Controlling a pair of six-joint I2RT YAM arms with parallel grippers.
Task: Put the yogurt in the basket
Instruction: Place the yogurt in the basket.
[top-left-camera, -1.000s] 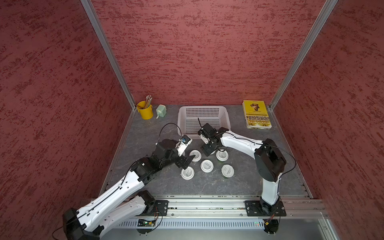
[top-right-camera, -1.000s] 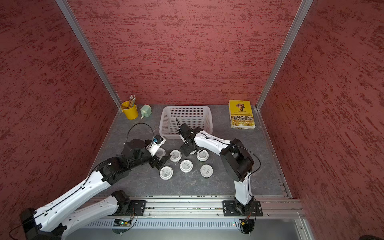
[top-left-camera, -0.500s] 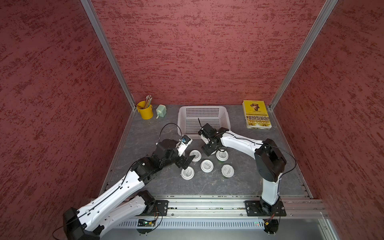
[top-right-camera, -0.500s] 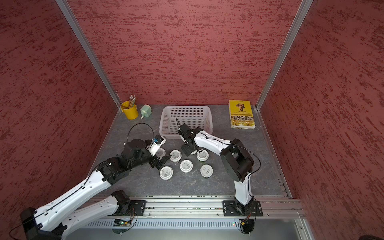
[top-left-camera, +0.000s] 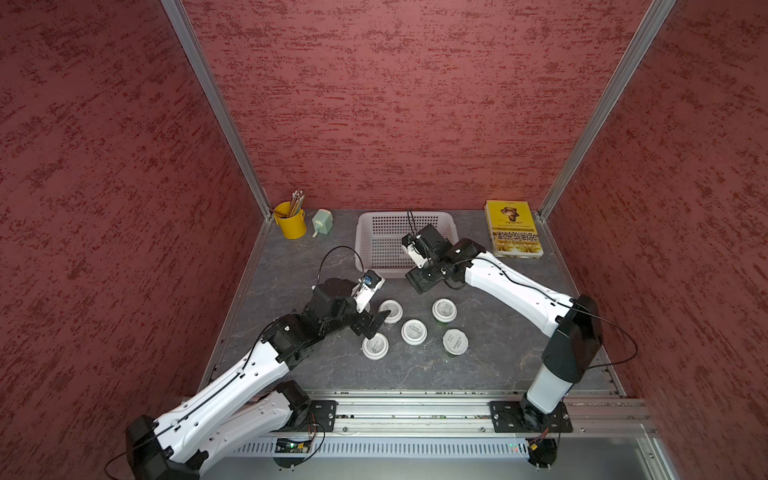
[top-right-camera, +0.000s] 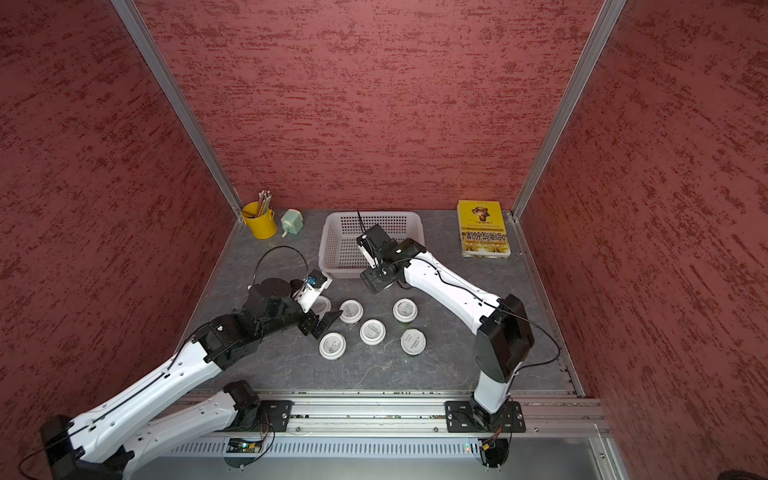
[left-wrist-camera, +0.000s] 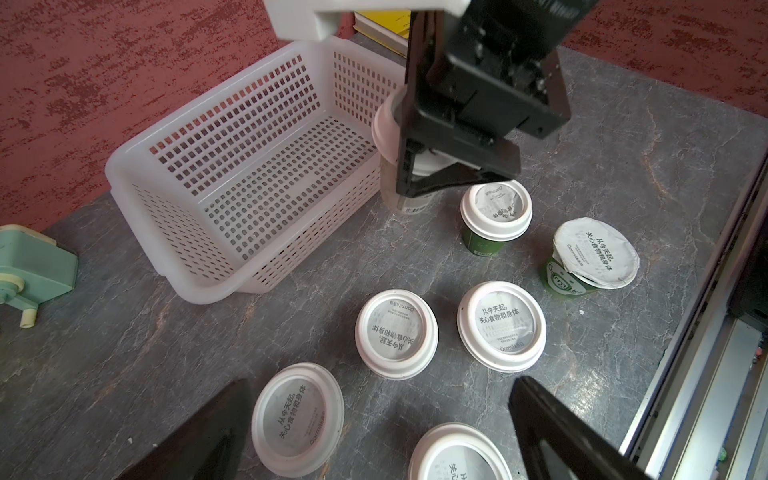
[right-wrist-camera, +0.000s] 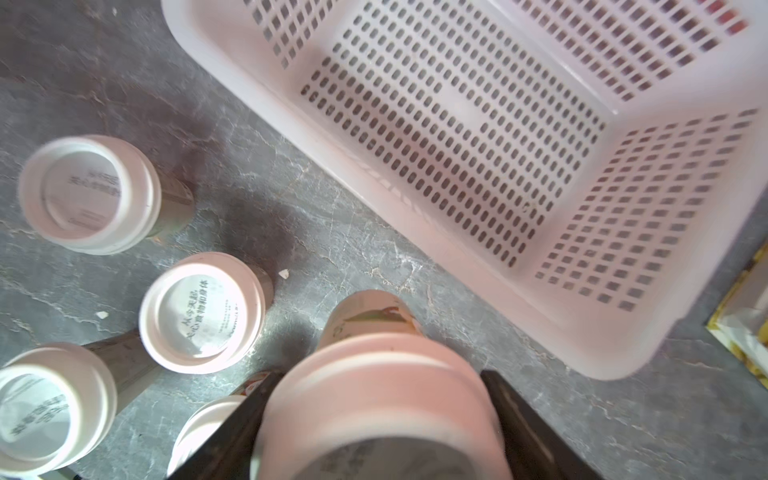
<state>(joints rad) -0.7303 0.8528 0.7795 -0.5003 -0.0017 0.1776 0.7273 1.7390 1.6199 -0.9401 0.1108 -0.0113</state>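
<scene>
The right gripper (right-wrist-camera: 380, 440) holds one yogurt cup (right-wrist-camera: 370, 328) in clamped jaws; the left gripper (top-left-camera: 376, 325) has jaws apart. It seems light and thin; grip the stiff lid.

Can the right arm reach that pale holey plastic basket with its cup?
Probably yes: the right end effector grips a white-lidded yogurt cup beside the empty pale perforated plastic basket, with only its rim to clear.

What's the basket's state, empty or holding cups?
Empty: the basket's perforated floor shows bare in both wrist views. The right gripper is shut on one cup, beside the basket, not inside.
</scene>
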